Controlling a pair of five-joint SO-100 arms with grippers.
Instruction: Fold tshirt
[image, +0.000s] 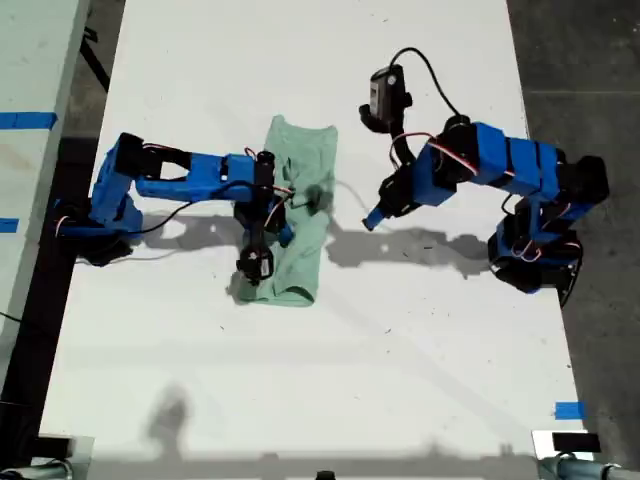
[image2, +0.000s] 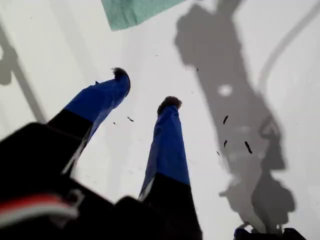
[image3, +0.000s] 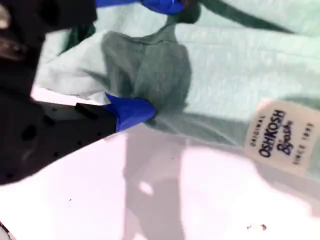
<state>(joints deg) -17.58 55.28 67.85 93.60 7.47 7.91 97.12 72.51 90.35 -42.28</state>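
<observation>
The pale mint tshirt (image: 303, 255) lies folded into a long narrow strip in the middle of the white table (image: 420, 340). My second gripper (image: 283, 232) is at the strip's edge toward the exterior view's left. In the second wrist view its blue fingertips (image3: 132, 112) sit beside a bunched, shadowed hump of the tshirt (image3: 240, 65), and the gripper (image3: 150, 60) is open, not gripping that cloth. A white label (image3: 280, 135) shows nearby. My first gripper (image: 375, 217) hovers over bare table just to the exterior view's right of the strip. It stands open (image2: 145, 89) and holds nothing, with a tshirt corner (image2: 135, 11) beyond its tips.
A second table (image: 30, 120) with blue tape stands at the exterior view's left. Dark floor (image: 580, 60) borders the table on the exterior view's right. A blue tape mark (image: 568, 410) sits near the front right corner in the exterior view. Both arm bases stand at the table's side edges.
</observation>
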